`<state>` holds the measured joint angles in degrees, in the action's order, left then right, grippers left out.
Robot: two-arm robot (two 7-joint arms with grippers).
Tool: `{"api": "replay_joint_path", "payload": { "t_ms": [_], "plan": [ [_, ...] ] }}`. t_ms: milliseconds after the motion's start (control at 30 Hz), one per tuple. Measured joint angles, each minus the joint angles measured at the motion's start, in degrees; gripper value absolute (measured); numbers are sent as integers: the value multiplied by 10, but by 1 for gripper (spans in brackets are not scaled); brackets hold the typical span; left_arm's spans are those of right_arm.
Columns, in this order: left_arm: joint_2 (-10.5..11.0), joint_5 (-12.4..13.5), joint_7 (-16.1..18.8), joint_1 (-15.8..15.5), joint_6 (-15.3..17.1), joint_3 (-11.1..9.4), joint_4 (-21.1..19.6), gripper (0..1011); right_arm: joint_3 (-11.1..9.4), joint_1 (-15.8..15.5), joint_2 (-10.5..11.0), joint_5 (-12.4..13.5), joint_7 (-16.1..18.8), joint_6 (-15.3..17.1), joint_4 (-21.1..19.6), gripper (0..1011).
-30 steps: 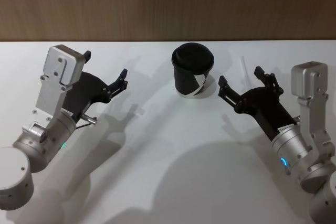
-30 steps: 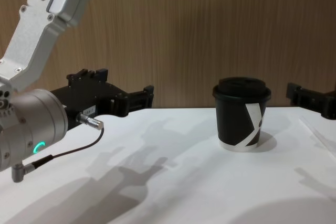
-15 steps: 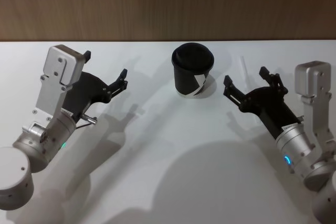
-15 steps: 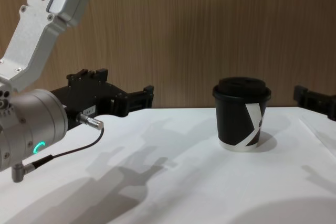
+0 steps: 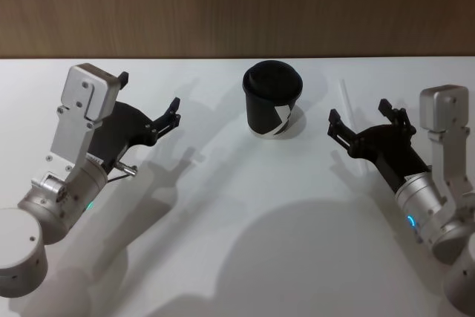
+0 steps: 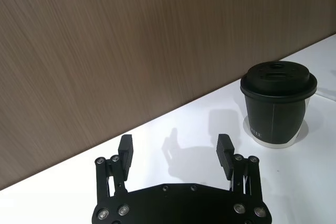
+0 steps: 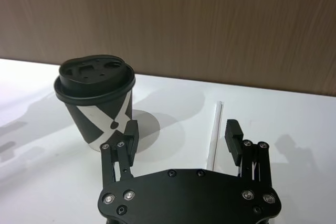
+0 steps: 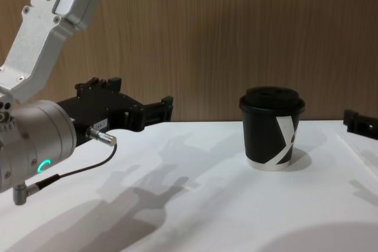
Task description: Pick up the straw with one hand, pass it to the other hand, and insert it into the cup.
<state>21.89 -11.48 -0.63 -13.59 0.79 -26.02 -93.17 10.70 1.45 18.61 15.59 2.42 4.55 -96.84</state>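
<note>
Beneath the right gripper [image 7: 181,128], the straw [image 7: 215,135] lies partly hidden.

The cup [image 5: 272,102], black with a domed black lid, a white diagonal stripe and a white base rim, stands upright on the table [image 5: 223,206]. The thin white straw [image 7: 216,129] lies flat to its right, apart.

Straw [image 7: 214,129]: near end hidden behind right gripper [image 7: 181,128] body, right wrist view. Right gripper cropped by chest view's right edge; one black tip seen. Left gripper [image 6: 175,144] body cropped in left wrist view.
</note>
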Motion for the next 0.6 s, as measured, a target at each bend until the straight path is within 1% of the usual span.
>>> {"api": "replay_joint_path", "payload": {
  "t_ms": [267, 600],
  "plan": [
    [0, 0, 0, 0, 0, 0, 0, 1001, 4, 15, -11, -14, -13, 15, 22, 1001],
    [0, 0, 0, 0, 0, 0, 0, 1001, 9, 27, -24, -34, -32, 35, 39, 1001]
  ]
}}
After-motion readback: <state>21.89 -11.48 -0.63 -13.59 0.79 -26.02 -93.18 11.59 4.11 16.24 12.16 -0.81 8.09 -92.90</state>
